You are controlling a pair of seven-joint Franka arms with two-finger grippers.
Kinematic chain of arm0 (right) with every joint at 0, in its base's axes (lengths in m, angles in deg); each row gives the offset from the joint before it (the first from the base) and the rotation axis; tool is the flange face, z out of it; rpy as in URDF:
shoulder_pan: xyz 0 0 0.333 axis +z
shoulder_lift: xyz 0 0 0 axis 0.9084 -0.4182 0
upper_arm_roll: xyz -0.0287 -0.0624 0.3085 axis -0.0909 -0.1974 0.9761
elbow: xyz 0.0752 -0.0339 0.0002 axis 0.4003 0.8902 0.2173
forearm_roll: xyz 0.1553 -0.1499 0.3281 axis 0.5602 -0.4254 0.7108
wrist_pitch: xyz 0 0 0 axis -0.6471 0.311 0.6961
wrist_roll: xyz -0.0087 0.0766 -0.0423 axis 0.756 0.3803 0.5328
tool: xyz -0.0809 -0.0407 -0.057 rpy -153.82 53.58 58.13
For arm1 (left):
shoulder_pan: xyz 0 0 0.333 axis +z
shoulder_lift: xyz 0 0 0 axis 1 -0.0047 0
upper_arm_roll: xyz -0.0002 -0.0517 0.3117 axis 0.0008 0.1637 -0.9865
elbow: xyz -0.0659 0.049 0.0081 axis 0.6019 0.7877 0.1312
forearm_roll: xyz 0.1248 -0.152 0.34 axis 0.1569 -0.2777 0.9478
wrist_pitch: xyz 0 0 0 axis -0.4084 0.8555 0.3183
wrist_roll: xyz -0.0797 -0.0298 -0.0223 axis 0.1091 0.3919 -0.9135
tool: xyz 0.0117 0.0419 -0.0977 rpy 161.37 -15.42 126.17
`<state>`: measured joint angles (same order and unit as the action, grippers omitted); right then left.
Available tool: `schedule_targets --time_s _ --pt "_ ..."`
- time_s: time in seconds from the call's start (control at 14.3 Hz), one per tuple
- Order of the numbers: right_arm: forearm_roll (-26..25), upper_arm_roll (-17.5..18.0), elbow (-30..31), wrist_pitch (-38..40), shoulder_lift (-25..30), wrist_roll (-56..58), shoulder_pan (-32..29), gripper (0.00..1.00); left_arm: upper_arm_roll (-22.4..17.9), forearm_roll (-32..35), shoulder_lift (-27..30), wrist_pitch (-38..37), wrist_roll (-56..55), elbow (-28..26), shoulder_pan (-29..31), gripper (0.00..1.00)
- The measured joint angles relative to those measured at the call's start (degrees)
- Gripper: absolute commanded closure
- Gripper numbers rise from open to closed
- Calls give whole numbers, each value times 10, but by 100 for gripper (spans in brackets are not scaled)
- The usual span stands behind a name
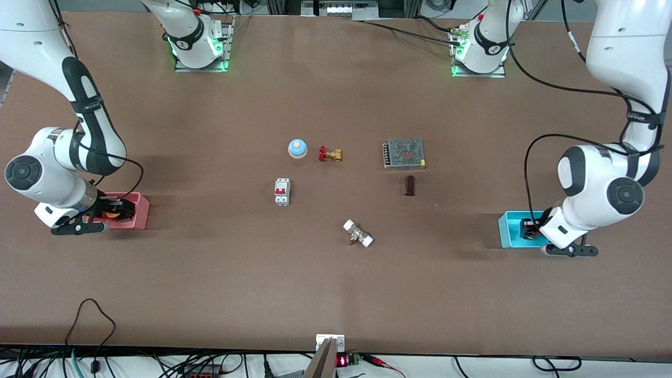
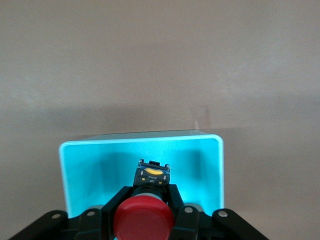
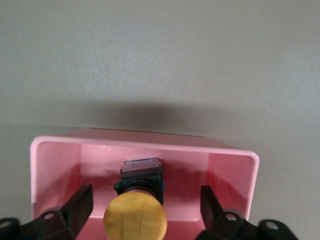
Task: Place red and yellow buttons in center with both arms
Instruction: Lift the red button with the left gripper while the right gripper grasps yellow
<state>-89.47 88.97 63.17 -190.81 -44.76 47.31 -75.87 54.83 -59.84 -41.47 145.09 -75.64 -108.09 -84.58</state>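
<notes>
The red button [image 2: 144,220] lies in the cyan tray [image 2: 140,137] at the left arm's end of the table. My left gripper [image 2: 150,200] is down in that tray, and its fingers [image 2: 117,200] press both sides of the button's black base. In the front view the left gripper [image 1: 530,231] only partly hides the button in the cyan tray [image 1: 508,231]. The yellow button [image 3: 135,217] lies in the pink tray [image 3: 145,140] at the right arm's end. My right gripper [image 3: 145,210] is open, with its fingers [image 3: 80,205] wide on either side and not touching the button. It also shows in the front view [image 1: 113,210].
On the brown tabletop near the middle are a blue bell [image 1: 297,148], a brass valve with a red handwheel [image 1: 329,154], a white breaker [image 1: 282,191], a metal mesh box [image 1: 404,153], a dark block [image 1: 410,185] and a white-ended fitting [image 1: 358,234].
</notes>
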Motion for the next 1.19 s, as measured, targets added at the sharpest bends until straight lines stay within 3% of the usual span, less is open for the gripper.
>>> schedule_targets --time_s 0.14,0.28,0.7,0.98,1.19 --pt "0 0 0 0 -1 0 0 70 6 0 17 -75 -1 47 -7 71" --pt "0 0 0 0 -1 0 0 86 11 -1 24 -128 -22 95 -33 70" --pt "0 1 -5 6 4 2 0 89 16 -2 -25 -142 -305 130 -192 70" --pt "-1 28 -25 161 90 7 2 88 15 -2 -87 -59 -410 132 -239 70" --pt "1 85 -23 271 172 -13 5 88 15 -2 -116 -26 -442 133 -257 68"
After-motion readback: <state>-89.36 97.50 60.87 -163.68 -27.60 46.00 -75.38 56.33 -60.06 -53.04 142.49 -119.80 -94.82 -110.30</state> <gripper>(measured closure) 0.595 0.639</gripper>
